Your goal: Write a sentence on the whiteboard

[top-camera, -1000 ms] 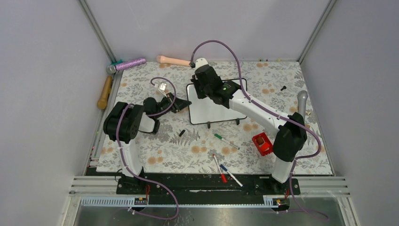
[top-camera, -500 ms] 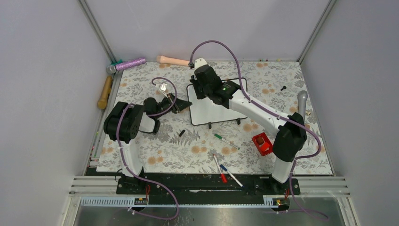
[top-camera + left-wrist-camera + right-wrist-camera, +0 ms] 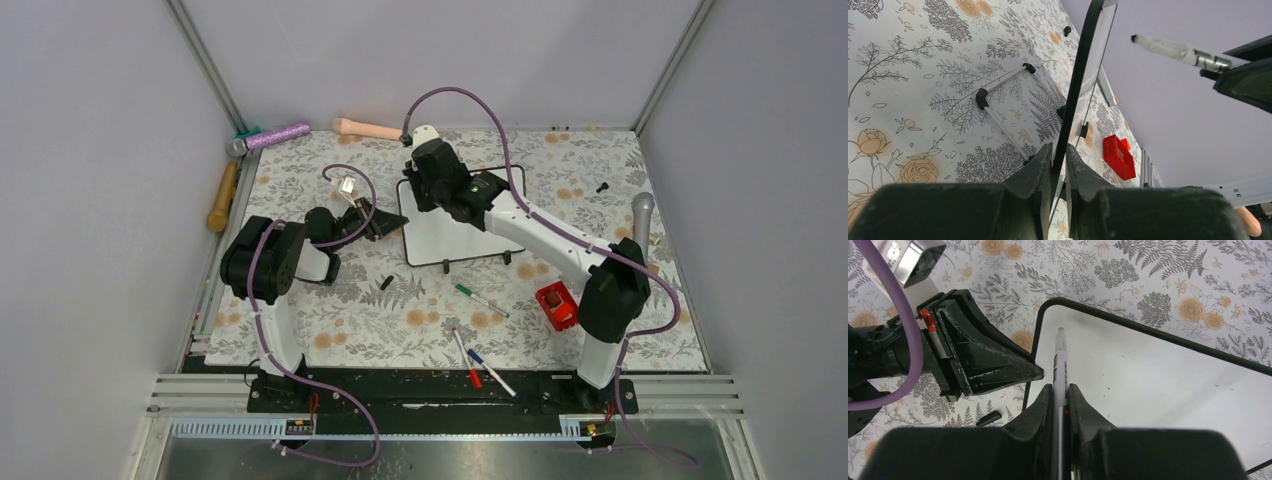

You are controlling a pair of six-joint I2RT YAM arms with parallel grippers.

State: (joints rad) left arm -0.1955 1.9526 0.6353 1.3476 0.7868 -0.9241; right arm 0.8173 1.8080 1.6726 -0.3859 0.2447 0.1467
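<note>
The whiteboard (image 3: 455, 235) is being held near the middle of the floral table cover (image 3: 300, 190), propped on its wire feet. Its left edge is being pinched by the left gripper (image 3: 1059, 150), whose fingers are closed tight on the thin black frame. This is judged to be a bracing hold, so that the board is not being pushed away under the pressure of writing.

A marker (image 3: 1060, 360) is being clamped between the closed fingers of the right gripper (image 3: 1060, 388). Its barrel is being carried in line with the fingers, and its tip is being aimed at the board's upper left corner, where a first line would sensibly be begun. In the left wrist view a small gap is being shown between the tip and the glossy face, so contact is judged not yet made, though this cannot be confirmed.

No words of the sentence are being shown on the board, only a few faint specks, so the writing is judged to be at its very start. A small black cylinder (image 3: 988, 418), probably the marker's cap, is being left on the cover near the left gripper, clear of the stroke.
</note>
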